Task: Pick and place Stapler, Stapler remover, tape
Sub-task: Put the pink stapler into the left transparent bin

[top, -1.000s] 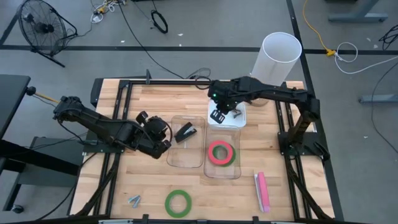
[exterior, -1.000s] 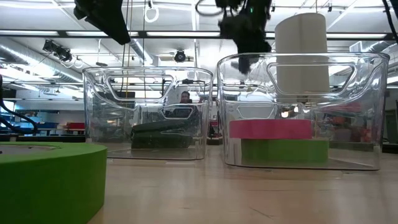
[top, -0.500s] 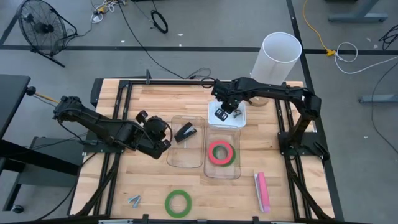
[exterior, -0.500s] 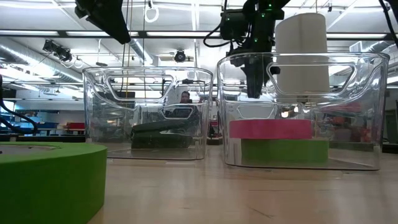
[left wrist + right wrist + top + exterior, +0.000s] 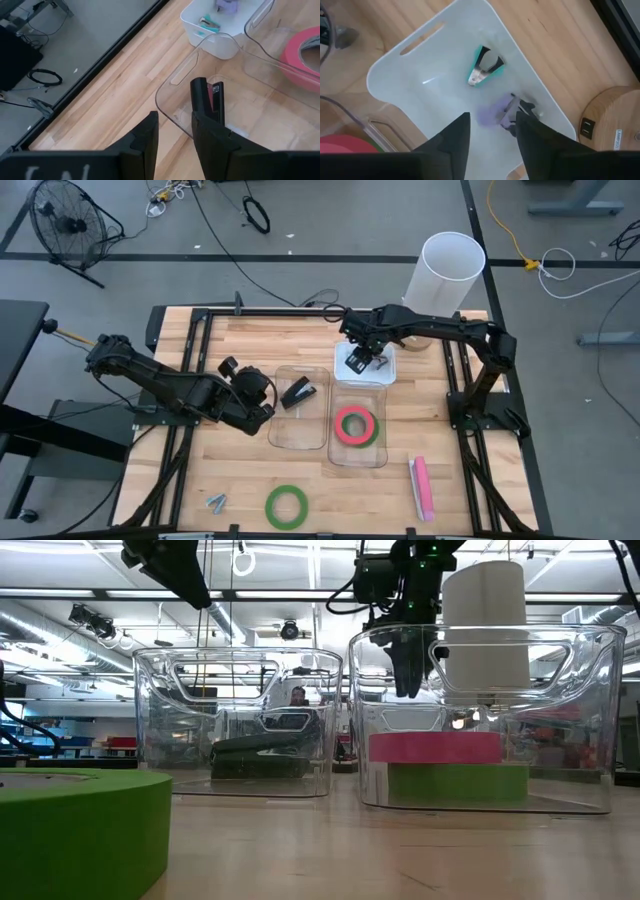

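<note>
Two staple removers lie in the white bin (image 5: 410, 95) directly under the right claw (image 5: 490, 131): a teal one (image 5: 485, 65) near the bin's middle and a purple one (image 5: 507, 111) just beyond the claw's two dark fingers (image 5: 452, 137). Those fingers stand parted, released, with nothing between them; whether a tip brushes the purple remover cannot be told. From above, the right claw (image 5: 362, 360) hangs over the white bin (image 5: 385, 372) at the far side of the worktop (image 5: 260, 335).

A black stapler (image 5: 299, 392) rests in the left clear bin (image 5: 285, 435). The left claw (image 5: 262, 412) hovers just beside that bin's near-left wall, its fingers (image 5: 145, 142) a narrow gap apart and gripping nothing.

In the right clear bin (image 5: 345, 458) a red-pink tape roll (image 5: 355, 425) lies on top of a green one (image 5: 455, 783). A second green tape roll (image 5: 286, 505) lies on the bare wood near the front edge, with a small metal staple remover (image 5: 216, 502) to its left and a pink stapler (image 5: 421, 487) well to its right.
</note>
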`<state>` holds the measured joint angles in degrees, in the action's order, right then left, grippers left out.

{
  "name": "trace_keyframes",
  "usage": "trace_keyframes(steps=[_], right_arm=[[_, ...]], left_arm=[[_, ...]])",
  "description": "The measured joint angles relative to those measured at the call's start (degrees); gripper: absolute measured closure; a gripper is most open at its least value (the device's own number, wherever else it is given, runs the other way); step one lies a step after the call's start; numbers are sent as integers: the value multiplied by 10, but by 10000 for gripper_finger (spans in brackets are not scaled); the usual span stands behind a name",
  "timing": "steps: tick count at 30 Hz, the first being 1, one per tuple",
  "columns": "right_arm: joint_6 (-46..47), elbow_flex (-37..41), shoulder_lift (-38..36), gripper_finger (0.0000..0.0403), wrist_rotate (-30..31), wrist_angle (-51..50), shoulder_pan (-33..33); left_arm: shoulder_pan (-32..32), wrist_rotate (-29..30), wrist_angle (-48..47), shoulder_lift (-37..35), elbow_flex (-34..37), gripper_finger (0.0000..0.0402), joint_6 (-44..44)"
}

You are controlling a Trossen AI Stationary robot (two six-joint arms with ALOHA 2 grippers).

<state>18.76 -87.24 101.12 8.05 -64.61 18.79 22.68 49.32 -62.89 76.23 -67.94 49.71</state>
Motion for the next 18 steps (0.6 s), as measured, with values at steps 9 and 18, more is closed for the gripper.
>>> trace_keyframes(steps=[9, 18], right_arm=[[8, 0, -24, 263, -45, -38, 0], [164, -1, -131, 298, -129, -160, -49]], left_arm=[[0, 0, 0, 0, 0, 280, 0], [0, 0, 0, 0, 0, 280, 2]])
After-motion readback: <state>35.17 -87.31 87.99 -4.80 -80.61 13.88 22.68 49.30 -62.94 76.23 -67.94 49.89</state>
